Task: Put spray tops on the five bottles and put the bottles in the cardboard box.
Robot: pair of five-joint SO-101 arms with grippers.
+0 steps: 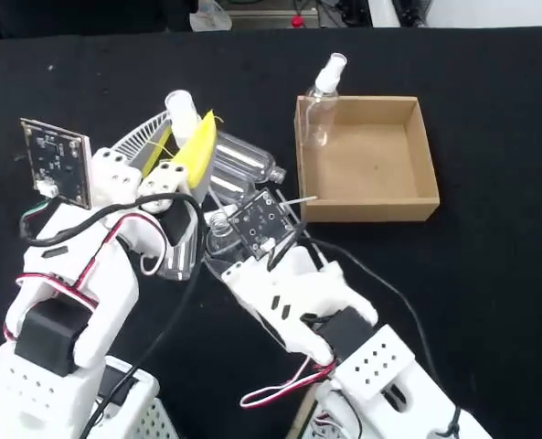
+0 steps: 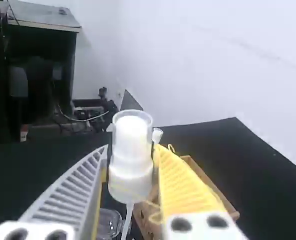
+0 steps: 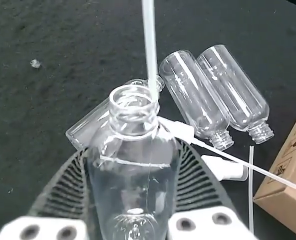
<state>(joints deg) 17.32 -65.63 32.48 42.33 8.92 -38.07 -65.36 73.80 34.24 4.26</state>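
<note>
bottle [image 3: 133, 190] — judged light, slick, crushable — stands clamped by its body in right gripper [image 3: 135, 150]; left gripper [image 2: 132, 147] pinches spray top [image 2: 131, 130] at the collar, dip tube [image 3: 148, 45] meeting the mouth.

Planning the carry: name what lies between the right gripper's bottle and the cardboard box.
Right wrist view: loose spray tops and their tubes lie between the held bottle and the cardboard box, two capless bottles beside them.
</note>
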